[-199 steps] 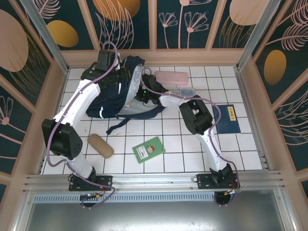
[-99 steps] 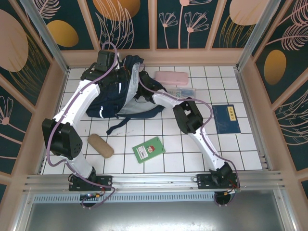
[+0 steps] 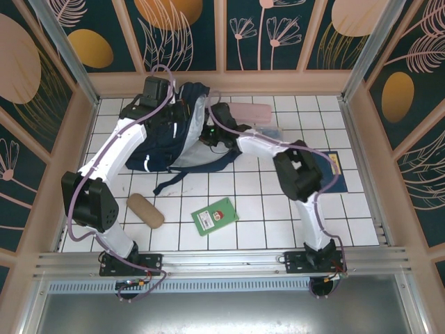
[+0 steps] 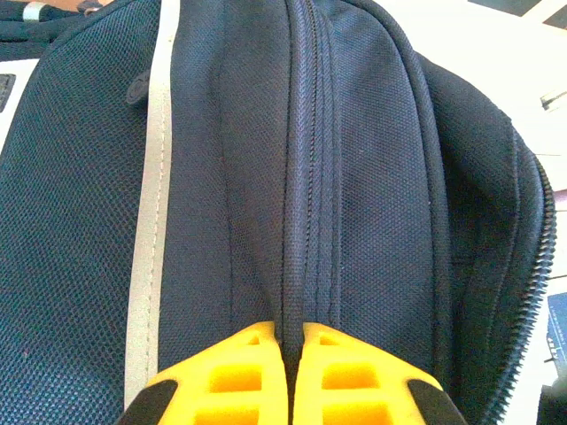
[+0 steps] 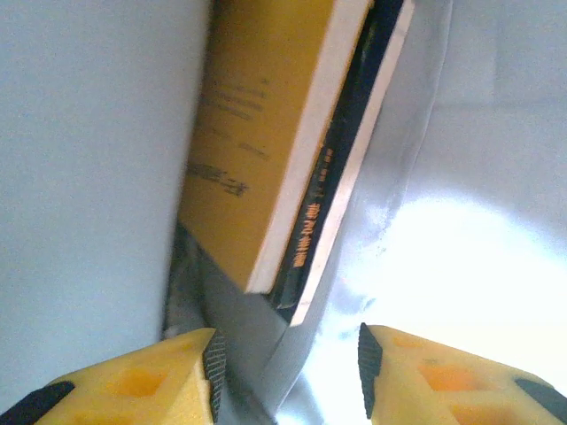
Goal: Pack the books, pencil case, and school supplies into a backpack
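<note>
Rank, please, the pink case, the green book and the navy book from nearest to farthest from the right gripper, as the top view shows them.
From the right gripper:
1. Pink case, just right of it, at the back.
2. Green book, in front, towards the near edge.
3. Navy book, far right, partly under the right arm.

One backpack [image 3: 156, 149]. Four books: a green book [image 3: 215, 216], a navy book [image 3: 334, 177], a yellow-orange book [image 5: 257, 133] and a black book [image 5: 326, 208]. One transparent packet [image 3: 270, 131], one pink case [image 3: 250, 111], one tan pouch [image 3: 144, 210].
</note>
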Robot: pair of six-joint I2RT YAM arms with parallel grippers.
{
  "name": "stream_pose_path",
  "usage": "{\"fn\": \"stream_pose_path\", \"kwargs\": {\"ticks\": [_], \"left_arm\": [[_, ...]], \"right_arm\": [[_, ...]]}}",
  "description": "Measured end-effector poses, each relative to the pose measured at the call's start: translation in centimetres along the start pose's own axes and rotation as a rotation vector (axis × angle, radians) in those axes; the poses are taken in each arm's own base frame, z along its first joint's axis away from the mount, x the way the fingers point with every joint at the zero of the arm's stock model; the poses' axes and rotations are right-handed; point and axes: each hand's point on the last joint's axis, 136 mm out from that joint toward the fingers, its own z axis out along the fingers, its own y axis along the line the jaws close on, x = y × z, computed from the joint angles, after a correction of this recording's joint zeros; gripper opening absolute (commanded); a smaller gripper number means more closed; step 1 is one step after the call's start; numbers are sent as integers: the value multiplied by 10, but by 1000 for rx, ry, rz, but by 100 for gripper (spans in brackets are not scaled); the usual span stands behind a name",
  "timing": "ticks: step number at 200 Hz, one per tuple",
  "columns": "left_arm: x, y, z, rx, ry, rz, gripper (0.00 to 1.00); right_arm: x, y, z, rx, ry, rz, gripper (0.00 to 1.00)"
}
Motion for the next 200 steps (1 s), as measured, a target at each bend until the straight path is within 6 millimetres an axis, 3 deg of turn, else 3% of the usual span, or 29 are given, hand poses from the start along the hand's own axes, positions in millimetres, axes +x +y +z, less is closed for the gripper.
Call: {"fn": "stream_pose_path", "kwargs": {"ticks": [17, 43, 62, 86, 124, 141, 157, 174, 200], "left_arm": [[7, -1, 6, 22, 11, 5, 0], [18, -3, 16, 67, 26, 3, 4], [27, -4, 23, 95, 40, -10, 12], [36, -4, 31, 129, 49, -28, 13], [45, -5, 39, 166, 52, -52, 31], [49, -5, 42, 174, 51, -66, 44], [53, -4, 44, 181, 55, -84, 53], [58, -5, 46, 200, 64, -98, 55], [67, -11, 48, 229, 80, -119, 56]], "right_arm": [[-8, -3, -36, 21, -49, -10, 48], [-21, -35, -91, 110, -146, -1, 53], [-26, -75, -131, 214, -214, 25, 58], [-27, -132, -186, 356, -298, 79, 62], [-31, -217, -279, 563, -450, 193, 67], [-30, -255, -319, 649, -522, 258, 68], [-26, -283, -345, 717, -554, 315, 68], [-20, -308, -365, 774, -570, 372, 68], [-13, -338, -374, 809, -555, 455, 68]]}}
